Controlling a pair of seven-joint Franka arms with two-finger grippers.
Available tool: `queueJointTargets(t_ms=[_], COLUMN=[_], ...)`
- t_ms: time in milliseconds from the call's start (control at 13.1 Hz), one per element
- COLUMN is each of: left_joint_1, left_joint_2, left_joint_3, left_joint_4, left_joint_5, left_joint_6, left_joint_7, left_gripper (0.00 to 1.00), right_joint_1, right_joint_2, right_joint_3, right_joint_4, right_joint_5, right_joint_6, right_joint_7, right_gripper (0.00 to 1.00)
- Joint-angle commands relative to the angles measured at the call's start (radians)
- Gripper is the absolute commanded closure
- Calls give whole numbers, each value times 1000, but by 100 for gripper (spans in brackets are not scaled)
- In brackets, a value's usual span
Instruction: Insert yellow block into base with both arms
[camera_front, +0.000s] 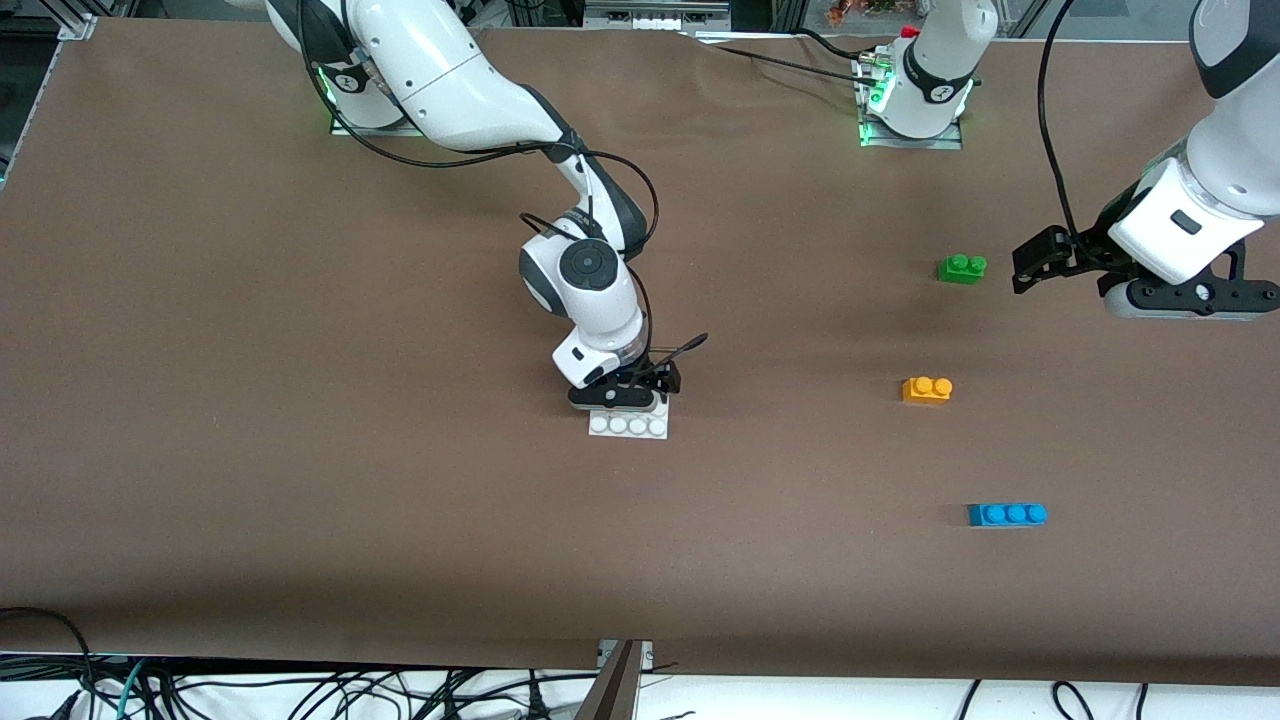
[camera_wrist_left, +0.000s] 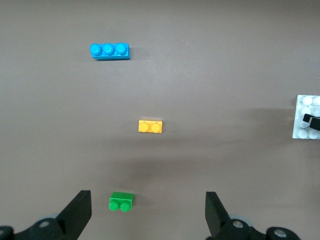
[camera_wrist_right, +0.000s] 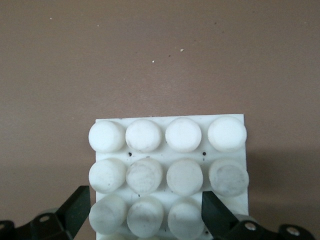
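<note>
So the big brown surface (camera_front: 300, 450) has everything spread out on it. The right arm (camera_front: 450, 90) reaches down to about the middle, and its claw (camera_wrist_right: 145, 217) sits low on the base (camera_front: 628, 425), fingers apart with one just outside the plate and the other over its studs. In the right wrist view only the left one is by an edge, the right one is well in from the other edge, though I can't tell if it's actually squeezing yet. The left arm (camera_front: 1200, 200) is up in the air at its own end of the surface, and its claw (camera_wrist_left: 147, 215) is spread wide and empty, hanging roughly over the green brick (camera_front: 962, 268). The base is a white square with round studs, flat on the surface, nothing plugged into it. Then the small stuff: the blue brick (camera_front: 1007, 514) is nearest the front camera, the block (camera_front: 927, 389) is between it and the green one, well apart from the base, lying flat with studs up and untouched. My read is we're at the step where the right arm pins the base while the left goes for the pickup, and the pickup isn't started. The next move probably calls for the left claw to shift from over the green brick to over the block, line its fingers up across the narrow sides, and drop straight down.
</note>
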Motion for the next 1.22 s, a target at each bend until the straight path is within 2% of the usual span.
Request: queueJointTargets(t_ms=[0, 686, 839, 1144], left_joint_1=[1, 3, 3, 3], left_joint_2=[9, 9, 9, 9], left_joint_3=[-2, -2, -2, -2], left_joint_4=[27, 27, 28, 28], left_joint_5=[25, 25, 25, 25], left_joint_6=[-22, -22, -22, -22], left_joint_7=[17, 17, 17, 17], left_gripper=[0, 0, 0, 0], right_joint_1=[15, 20, 22, 22], right_joint_2=[24, 12, 17, 12], right_joint_3=[6, -6, -5, -8], right_joint_4=[36, 39, 73, 93], right_joint_5=[16, 4, 4, -61], right_joint_6=[10, -23, -54, -131], right_joint_7=[18, 4, 4, -1], right_gripper=[0, 0, 0, 0])
